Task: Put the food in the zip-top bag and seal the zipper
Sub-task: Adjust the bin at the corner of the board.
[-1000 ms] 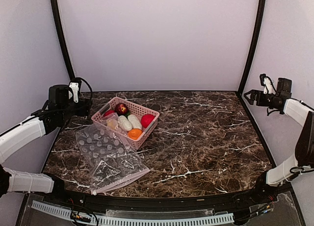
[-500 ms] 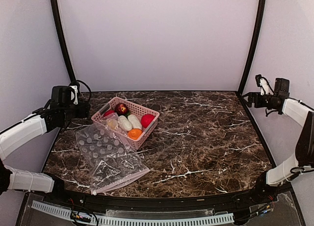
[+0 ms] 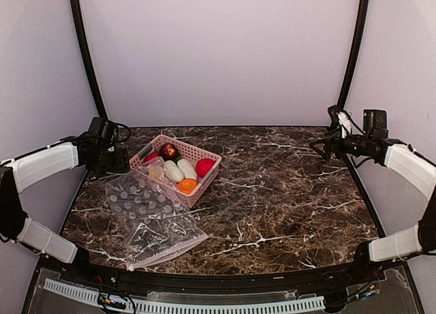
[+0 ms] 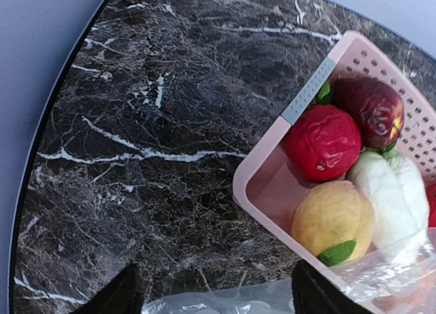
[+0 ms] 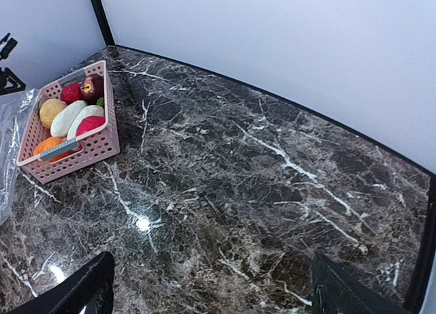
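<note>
The food lies in a pink basket (image 3: pixel 209 155): a maroon fruit (image 3: pixel 169 150), a red one (image 3: pixel 204 167), an orange one (image 3: pixel 187 185), white oblong ones (image 3: pixel 174 171) and a tan one (image 3: pixel 157 171). The clear zip-top bag (image 3: pixel 146 215) lies flat in front of the basket, its pinkish zipper (image 3: pixel 170 251) along the near edge. My left gripper (image 3: pixel 114 163) is open and empty just left of the basket; its wrist view (image 4: pixel 214 302) shows the red fruit (image 4: pixel 321 142), the tan fruit (image 4: pixel 332 218) and the bag's edge (image 4: pixel 225 306). My right gripper (image 3: pixel 323 145) is open and empty over the back right.
The pink basket also shows in the left wrist view (image 4: pixel 262 161) and far left in the right wrist view (image 5: pixel 102 145). Black frame posts (image 3: pixel 85 52) and pale walls close in the marble table (image 3: pixel 286 191). The bag's corner leans against the basket's front.
My left gripper has swung in and down towards the basket's left side. My right gripper has moved left from the wall to over the table's back right corner.
</note>
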